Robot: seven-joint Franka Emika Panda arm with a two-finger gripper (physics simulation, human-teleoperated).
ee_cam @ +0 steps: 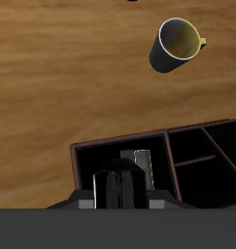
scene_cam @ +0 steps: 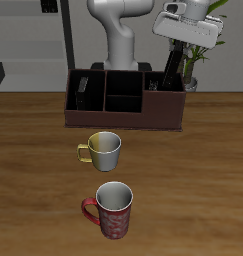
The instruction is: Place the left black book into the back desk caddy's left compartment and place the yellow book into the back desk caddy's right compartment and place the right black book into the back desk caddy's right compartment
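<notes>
A thin black book hangs upright in the claw, pinched at its top so it can slide in edge-first. Just below the claw stands the dark brown compartmented desk caddy, its end compartment lined up beneath.

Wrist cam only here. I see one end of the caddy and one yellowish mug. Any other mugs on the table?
Observer: Yes. A red mug stands nearer the table's front edge than the yellow mug.
Operator: Anything in the caddy's other end?
Observer: A dark book stands upright in the end compartment of the desk caddy farthest from the end effector.
Operator: Anything behind the caddy near my end?
Observer: A potted plant, close beside the held black book, which hangs from the end effector above that end of the caddy.
</notes>
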